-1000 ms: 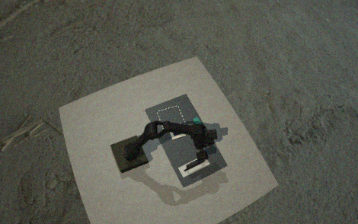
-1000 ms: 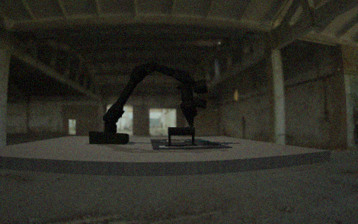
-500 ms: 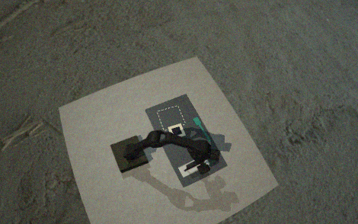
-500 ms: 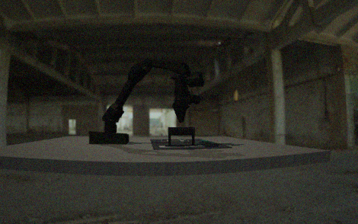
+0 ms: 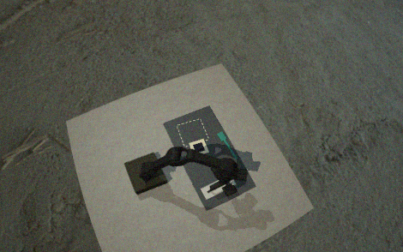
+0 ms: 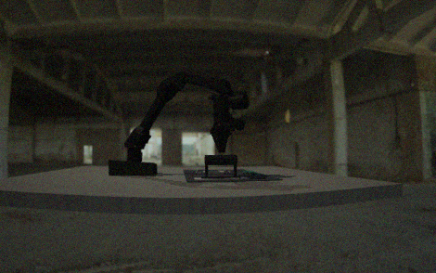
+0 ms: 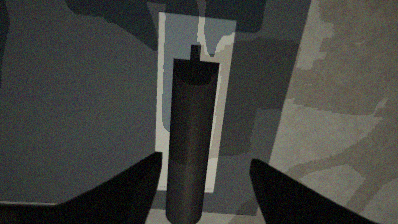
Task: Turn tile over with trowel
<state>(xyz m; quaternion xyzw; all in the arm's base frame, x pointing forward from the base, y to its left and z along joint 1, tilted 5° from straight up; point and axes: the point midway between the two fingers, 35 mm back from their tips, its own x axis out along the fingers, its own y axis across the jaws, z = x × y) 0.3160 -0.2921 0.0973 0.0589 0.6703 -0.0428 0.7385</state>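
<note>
The trowel, a pale flat plate (image 5: 206, 193) (image 7: 227, 60) with a thick dark handle (image 6: 222, 159) (image 7: 190, 115) raised on two posts, lies at the mat's near end. My gripper (image 6: 221, 150) (image 7: 206, 162) is open, pointing down just above the handle, with its fingers apart on either side of it in the wrist view. The cream tile (image 5: 202, 142) lies on the mat with its dark square mark up, partly behind the arm. It is by the lower edge of the dashed outline (image 5: 189, 122). In the top view the arm hides the fingertips.
The dark grey mat (image 5: 172, 128) (image 7: 75, 125) lies on the pale table (image 5: 115, 129) (image 6: 115, 204). A teal long-handled tool (image 5: 221, 136) lies along the mat's right side, partly under the arm. The arm's dark base (image 5: 133, 173) (image 6: 120, 167) stands left of the mat.
</note>
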